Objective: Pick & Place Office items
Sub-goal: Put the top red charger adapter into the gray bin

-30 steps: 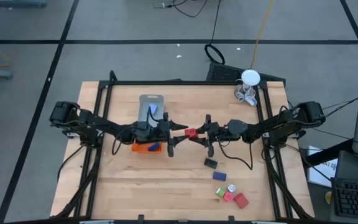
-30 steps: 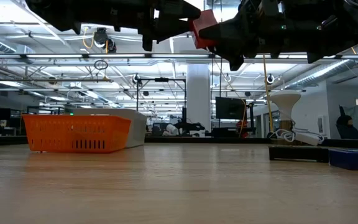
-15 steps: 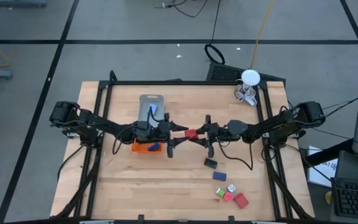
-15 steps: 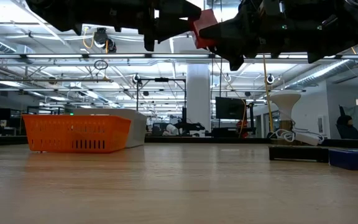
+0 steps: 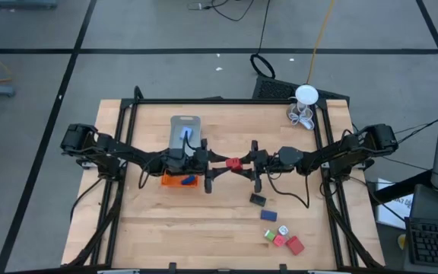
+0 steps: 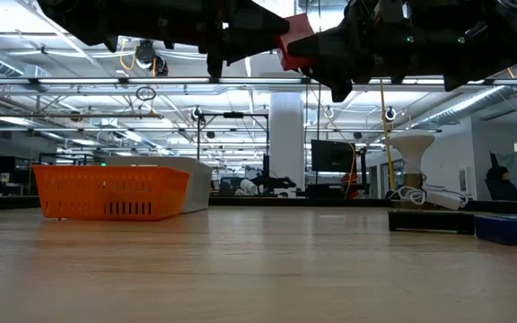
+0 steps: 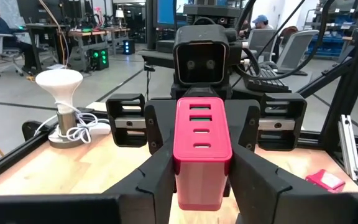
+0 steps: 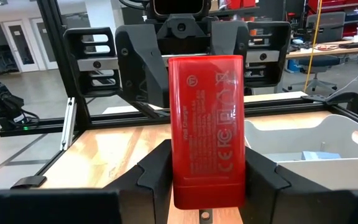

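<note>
A red block point(image 5: 234, 162), one of the office items, hangs high over the middle of the table between my two grippers, which face each other. My left gripper point(image 5: 223, 161) comes from the left and is shut on it. My right gripper point(image 5: 244, 161) comes from the right and is shut on it too. In the low view the red block point(image 6: 293, 40) shows between the two dark hands. Several more small pieces lie on the wood at the near right: a black one point(image 5: 258, 200), a blue one point(image 5: 268, 215) and a red one point(image 5: 294, 245). My left gripper pinches the red block's two sides point(image 7: 184, 186) between its two fingers, at the end with the slots point(image 7: 202, 130). Its fingers point level, from the table's left. The block is lifted clear of the table. My right gripper pinches the block's two long sides point(image 8: 178, 186) between its two fingers, at the lower end. The fingers point about level, from the table's right, and lie across the block. The printed broad face point(image 8: 207, 124) shows.
An orange tray point(image 5: 175, 180) holding a blue piece point(image 5: 189, 180) sits under my left arm, with a grey tray point(image 5: 185, 125) behind it. A white round thing with wire loops point(image 5: 305, 103) stands at the far right corner. Bare wood lies at the near left.
My left gripper's fingers have shut on the red block that my right gripper holds. Both hands and the block have stayed in place.
</note>
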Tool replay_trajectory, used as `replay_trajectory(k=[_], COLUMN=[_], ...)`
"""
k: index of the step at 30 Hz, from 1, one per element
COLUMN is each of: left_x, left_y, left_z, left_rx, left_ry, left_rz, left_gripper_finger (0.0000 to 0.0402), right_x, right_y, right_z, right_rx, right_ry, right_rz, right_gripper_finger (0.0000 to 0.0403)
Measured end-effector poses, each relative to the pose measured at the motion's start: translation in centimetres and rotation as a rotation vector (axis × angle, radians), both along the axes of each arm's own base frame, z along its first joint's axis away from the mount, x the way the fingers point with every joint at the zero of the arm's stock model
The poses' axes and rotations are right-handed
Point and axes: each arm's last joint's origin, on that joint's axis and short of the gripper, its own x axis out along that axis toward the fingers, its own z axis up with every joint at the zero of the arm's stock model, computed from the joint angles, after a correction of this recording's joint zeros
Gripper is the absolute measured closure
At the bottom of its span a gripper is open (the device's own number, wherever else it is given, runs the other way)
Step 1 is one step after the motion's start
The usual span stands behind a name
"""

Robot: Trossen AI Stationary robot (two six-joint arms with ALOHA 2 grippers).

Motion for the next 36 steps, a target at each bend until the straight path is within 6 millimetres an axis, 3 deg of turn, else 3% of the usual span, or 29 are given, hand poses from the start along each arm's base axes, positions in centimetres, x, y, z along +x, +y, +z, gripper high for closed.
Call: replay_trajectory(k=[25,36], left_x=[0.0,-0.4], left_y=[0.1,0.4], left_z=[0.0,1.0], left_rx=[0.007,0.068], left_ry=[0.003,-0.017], left_rz=[0.001,0.091], left_gripper_finger=[0.0281,0.0282], right_x=[0.0,-0.6], right_y=[0.0,-0.1], right_z=[-0.2,0.1], right_rx=[0.013,0.031], right_ry=[0.017,0.087], right_rz=[-0.001,-0.006], right_gripper_finger=[0.0273,0.0188])
